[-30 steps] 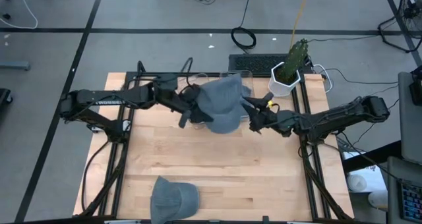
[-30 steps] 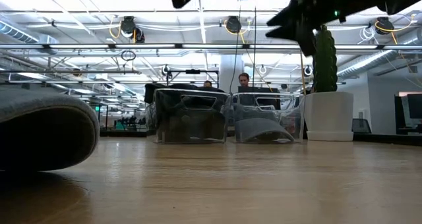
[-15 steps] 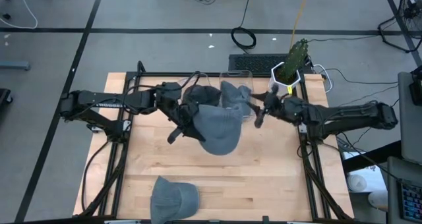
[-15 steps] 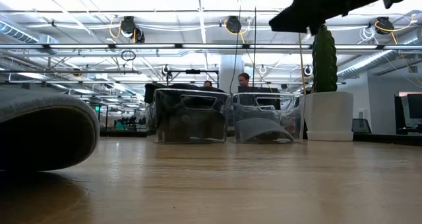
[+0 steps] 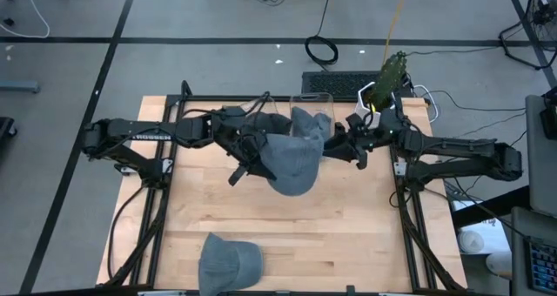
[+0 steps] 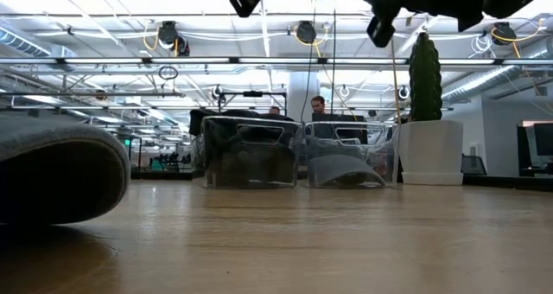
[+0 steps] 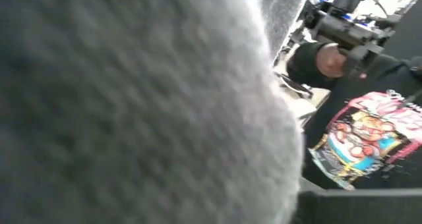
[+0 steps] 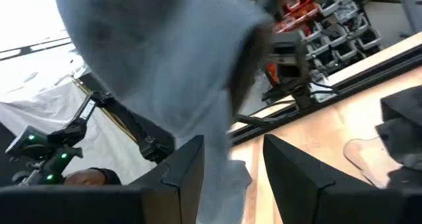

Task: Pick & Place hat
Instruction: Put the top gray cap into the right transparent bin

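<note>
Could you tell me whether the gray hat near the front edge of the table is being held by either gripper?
No, in the high view that gray hat lies alone on the table, while both arms work far from it by the bins.

The setting is an open-plan robotics lab or workshop. A light wooden worktable (image 5: 287, 218) in a black metal frame stands on grey concrete floor (image 5: 218, 61) crossed by loose black cables (image 5: 320, 47). Exposed ceiling ducts (image 6: 104, 62) and red parts bins (image 8: 310, 13) show behind it.
</note>
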`<act>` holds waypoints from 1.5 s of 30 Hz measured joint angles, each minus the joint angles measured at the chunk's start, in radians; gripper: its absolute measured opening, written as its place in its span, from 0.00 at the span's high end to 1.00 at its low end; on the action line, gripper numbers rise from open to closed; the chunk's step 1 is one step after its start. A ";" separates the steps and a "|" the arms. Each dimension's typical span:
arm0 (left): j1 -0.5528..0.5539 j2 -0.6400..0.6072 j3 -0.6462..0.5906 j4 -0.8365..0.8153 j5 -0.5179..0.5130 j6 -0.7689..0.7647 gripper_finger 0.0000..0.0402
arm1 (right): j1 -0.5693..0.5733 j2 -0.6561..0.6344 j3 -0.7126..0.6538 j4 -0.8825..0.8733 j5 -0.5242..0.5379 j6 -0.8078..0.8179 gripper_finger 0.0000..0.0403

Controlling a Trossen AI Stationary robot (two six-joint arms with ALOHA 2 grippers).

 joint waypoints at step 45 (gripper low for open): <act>0.088 -0.141 0.002 0.009 -0.081 0.031 0.19 | 0.102 0.193 0.000 0.289 0.009 -0.070 1.00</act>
